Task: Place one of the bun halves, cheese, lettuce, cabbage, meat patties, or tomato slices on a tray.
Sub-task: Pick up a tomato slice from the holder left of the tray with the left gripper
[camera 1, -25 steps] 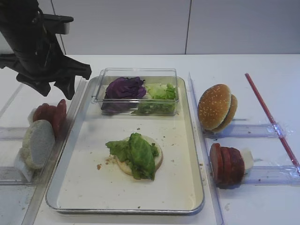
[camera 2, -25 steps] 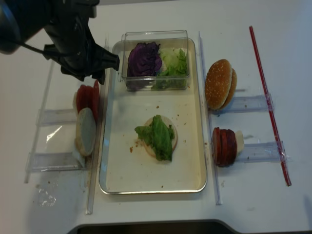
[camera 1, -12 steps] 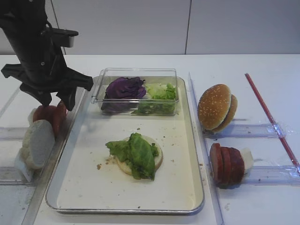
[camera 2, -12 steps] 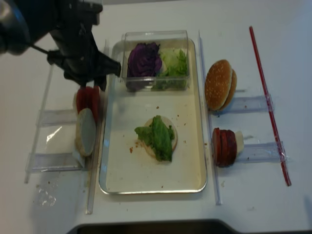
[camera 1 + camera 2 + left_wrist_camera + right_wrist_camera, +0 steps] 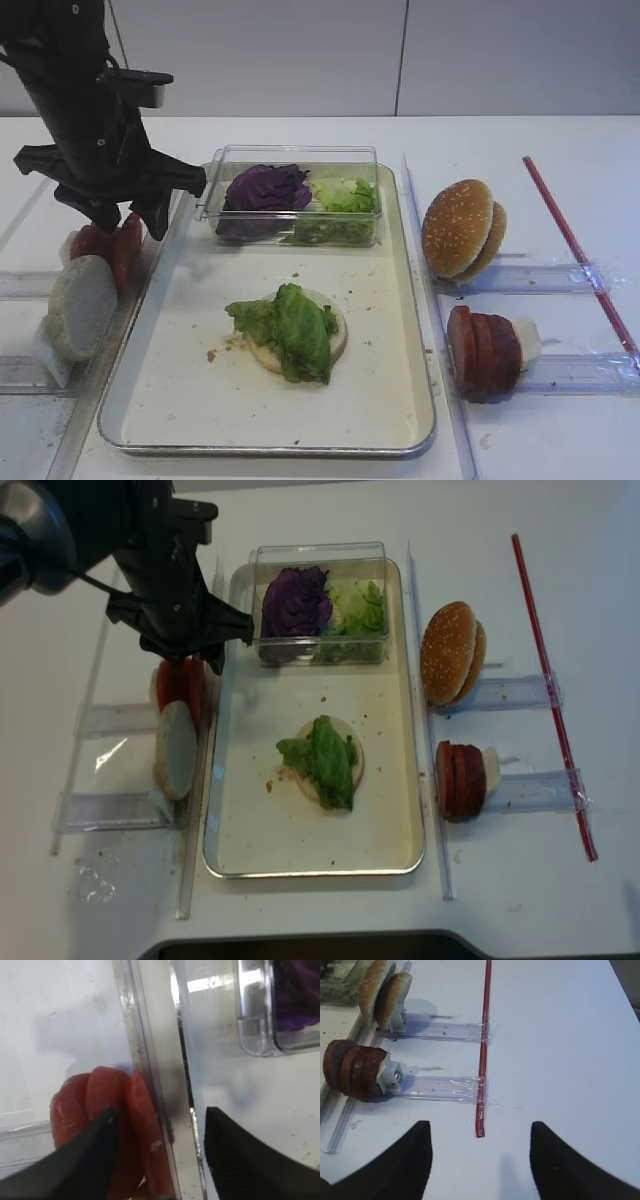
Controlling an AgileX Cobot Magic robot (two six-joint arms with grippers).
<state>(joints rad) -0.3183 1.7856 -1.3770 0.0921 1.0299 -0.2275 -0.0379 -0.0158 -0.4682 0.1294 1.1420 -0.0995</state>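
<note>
Hanging over the left edge of the tray, the left end effector pointed down at the tomato slices, its two dark fingers spread apart. In the left wrist view one finger sat over the upright red slices and the other over the tray's raised rim, and nothing was gripped between them. The tomato slices stood on edge in a clear holder on the white surface, just outside the tray's left rim, with a pale bun half standing in front of them.

On the tray, near its middle, lay a flat pale bun half with a leaf of lettuce draped across it. At the far end of the tray sat a clear plastic box holding the purple cabbage on its left and more light green leaves on its right.

To the right of the tray, a seeded bun top and a plain bun half leaned in a clear holder, and nearer the camera the meat patties stood on edge against a white block. A red strip ran along the surface beyond them.

The right end effector was seen only in its own wrist view, hovering over bare surface near the end of the red strip. It held nothing and its fingers were open.
</note>
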